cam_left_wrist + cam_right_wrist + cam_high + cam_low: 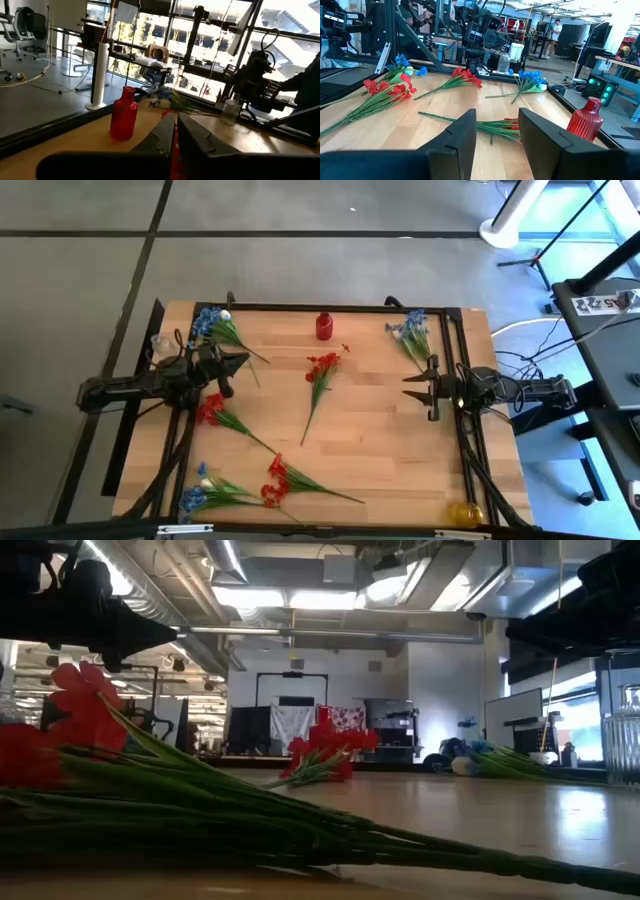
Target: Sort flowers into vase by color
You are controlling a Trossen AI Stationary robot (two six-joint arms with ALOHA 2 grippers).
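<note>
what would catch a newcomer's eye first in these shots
Red and blue flower sprigs lie scattered over the wooden table, with one red sprig lying near the middle. A red vase stands at the far edge. The left tool, shut, and the right tool, open and empty, face each other across it.

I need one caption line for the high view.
Red vase at the table's far edge; red and blue flowers scattered.

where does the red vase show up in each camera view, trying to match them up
High view: the red vase stands at the table's far edge, near the middle.
Low view: its red neck pokes up behind the middle red flowers.
Left wrist view: left of centre, ahead of the shut left pincer.
Right wrist view: at the right, beyond the open right pincer.
Shared landmark: the middle red flowers.
</note>
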